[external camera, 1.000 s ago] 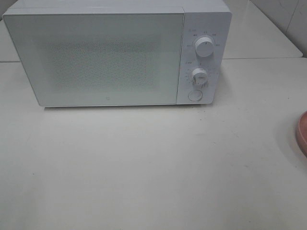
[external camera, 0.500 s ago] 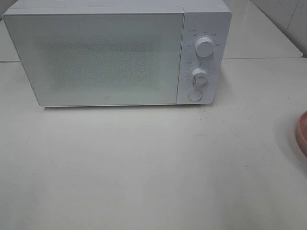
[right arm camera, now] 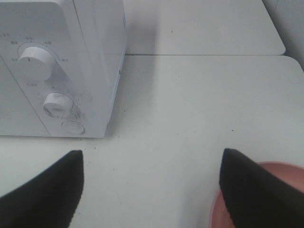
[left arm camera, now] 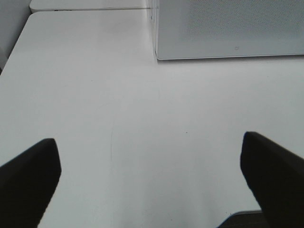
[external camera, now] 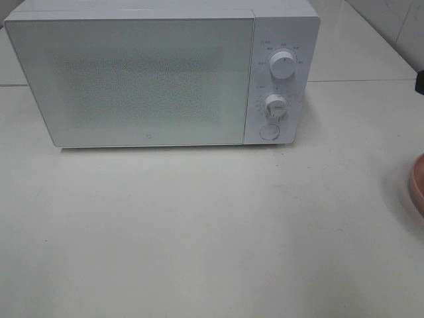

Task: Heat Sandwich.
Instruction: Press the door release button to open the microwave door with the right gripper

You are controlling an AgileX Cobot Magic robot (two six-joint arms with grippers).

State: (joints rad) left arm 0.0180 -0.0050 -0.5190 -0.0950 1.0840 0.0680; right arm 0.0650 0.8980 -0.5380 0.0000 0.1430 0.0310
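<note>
The white microwave [external camera: 146, 79] stands at the back of the table with its door shut; it also shows in the left wrist view [left arm camera: 228, 28] and the right wrist view [right arm camera: 52, 61]. The sandwich is out of view in every frame. My left gripper [left arm camera: 152, 185] is open and empty, low over bare table in front of the microwave's left corner. My right gripper [right arm camera: 149, 194] is open and empty, to the right of the microwave's control panel and just before the pink plate [right arm camera: 289, 173]. Only a dark bit of the right arm [external camera: 420, 81] shows at the high view's right edge.
The control panel carries an upper knob [external camera: 283, 66], a lower knob [external camera: 275, 106] and a round button [external camera: 268, 131]. The pink plate [external camera: 417, 185] is cut off by the right edge. A second table [external camera: 358, 46] adjoins behind.
A dark bit of the right arm has come into the high view at its right edge. The pink plate's visible sliver is unchanged. The microwave has not moved.
</note>
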